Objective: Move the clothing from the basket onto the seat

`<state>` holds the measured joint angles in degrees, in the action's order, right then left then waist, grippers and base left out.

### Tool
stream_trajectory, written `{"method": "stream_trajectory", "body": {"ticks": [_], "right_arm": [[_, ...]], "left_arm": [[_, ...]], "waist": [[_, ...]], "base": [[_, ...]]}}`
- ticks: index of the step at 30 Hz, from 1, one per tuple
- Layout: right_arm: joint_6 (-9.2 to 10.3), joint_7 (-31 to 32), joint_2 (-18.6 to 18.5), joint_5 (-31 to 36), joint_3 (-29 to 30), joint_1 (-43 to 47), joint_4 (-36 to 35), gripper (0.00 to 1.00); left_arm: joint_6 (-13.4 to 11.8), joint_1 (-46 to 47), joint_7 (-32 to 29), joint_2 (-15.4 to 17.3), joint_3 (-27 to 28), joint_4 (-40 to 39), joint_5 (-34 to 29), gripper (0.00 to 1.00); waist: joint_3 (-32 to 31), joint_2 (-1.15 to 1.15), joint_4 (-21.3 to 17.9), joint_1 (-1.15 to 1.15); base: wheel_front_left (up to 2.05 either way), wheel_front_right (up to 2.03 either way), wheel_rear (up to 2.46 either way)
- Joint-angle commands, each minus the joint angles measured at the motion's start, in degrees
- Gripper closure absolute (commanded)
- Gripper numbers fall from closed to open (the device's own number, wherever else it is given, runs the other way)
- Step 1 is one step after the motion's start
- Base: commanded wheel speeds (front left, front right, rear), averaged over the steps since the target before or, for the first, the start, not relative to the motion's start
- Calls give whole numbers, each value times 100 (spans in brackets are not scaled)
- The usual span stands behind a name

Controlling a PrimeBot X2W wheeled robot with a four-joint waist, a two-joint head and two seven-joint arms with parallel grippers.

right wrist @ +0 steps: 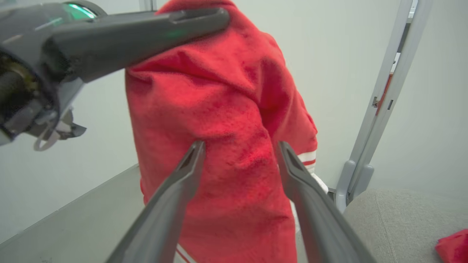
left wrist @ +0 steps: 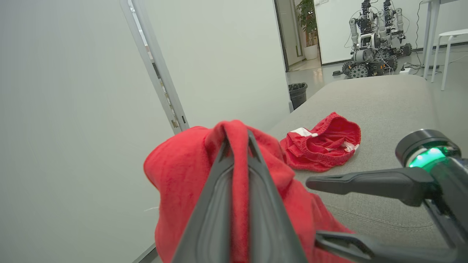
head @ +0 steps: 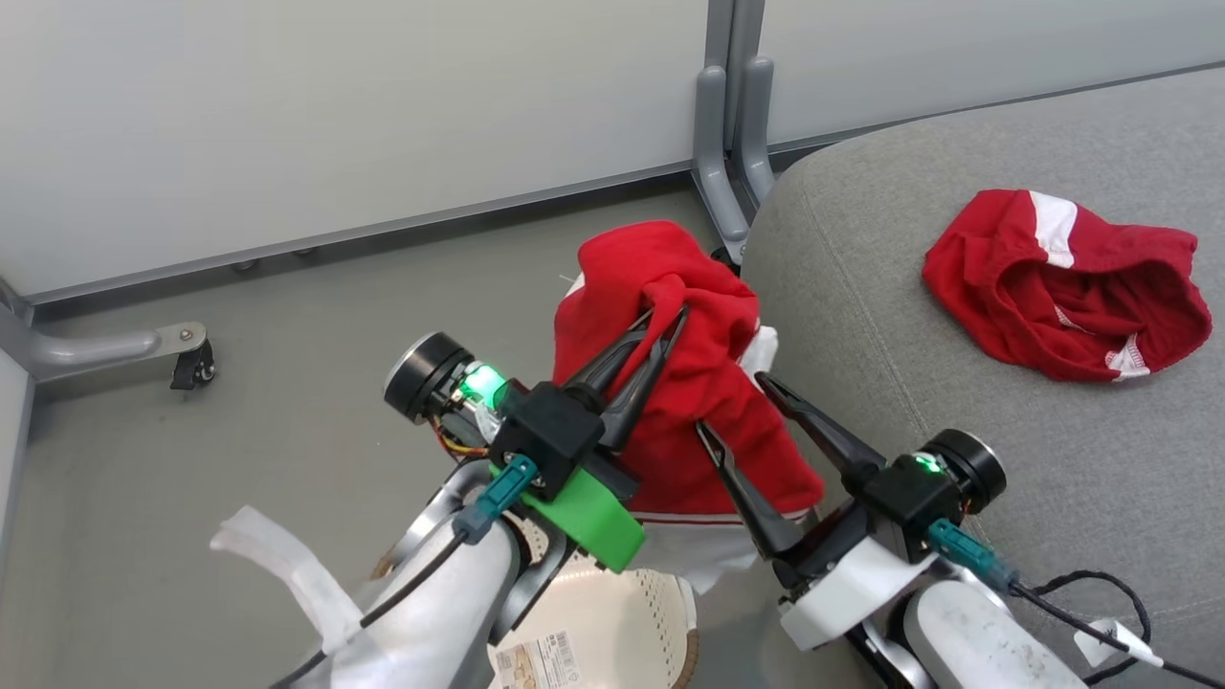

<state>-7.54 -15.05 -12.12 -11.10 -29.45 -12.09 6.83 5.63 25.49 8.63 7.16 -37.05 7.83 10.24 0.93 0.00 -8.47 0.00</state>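
A red garment (head: 689, 402) with white striped trim hangs in the air between the basket and the seat, pinched at a top fold by my left gripper (head: 670, 321), which is shut on it (left wrist: 237, 137). My right gripper (head: 732, 402) is open, its fingers straddling the hanging cloth (right wrist: 226, 109) lower down; the right wrist view shows its gripper (right wrist: 241, 144) spread wide against the fabric. A second red garment (head: 1062, 287) lies crumpled on the grey seat (head: 861, 287). The cream perforated basket (head: 622, 622) sits below my arms, largely hidden.
A pale partition wall runs along the back, with a grey post foot (head: 727, 144) beside the seat's corner and a castor foot (head: 191, 364) at the left. Beyond the seat stand a black bin (left wrist: 298, 93), another robot (left wrist: 373, 36) and a white stool (left wrist: 449, 36).
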Motion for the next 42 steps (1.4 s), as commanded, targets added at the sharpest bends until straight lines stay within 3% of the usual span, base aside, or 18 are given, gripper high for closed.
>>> {"method": "stream_trajectory", "body": {"ticks": [1,10,11,12,13,23,42], "right_arm": [[10,-18,-22,-62,-12,-140,83,0],[10,-18,-60,-417,-485,-456,531,0],[10,-18,-66,-412,-527,-471,540,56],[10,-18,-63,-402,-534,-469,544,82],[10,-18,-45,-401,-555,-441,546,100],[10,-19,125,-389,-294,-82,534,100],[10,-19,215,-301,-101,110,501,100]], "left_arm": [[38,162,-30,-24,-59,27,-33,100],[134,581,-28,-133,-487,181,83,100],[139,613,-10,-153,-517,227,121,100],[140,640,2,-166,-533,261,152,100],[146,672,-1,-175,-569,306,189,100],[167,682,-229,-289,-649,775,693,100],[52,594,-214,-314,-718,944,924,100]], "waist": [[20,0,-6,0],[66,0,15,0],[67,0,18,0],[68,0,20,0],[69,0,21,0],[23,0,-11,0],[-55,0,-16,0]], "base": [[0,0,0],[0,0,0],[0,0,0],[0,0,0],[0,0,0],[0,0,0],[0,0,0]]}}
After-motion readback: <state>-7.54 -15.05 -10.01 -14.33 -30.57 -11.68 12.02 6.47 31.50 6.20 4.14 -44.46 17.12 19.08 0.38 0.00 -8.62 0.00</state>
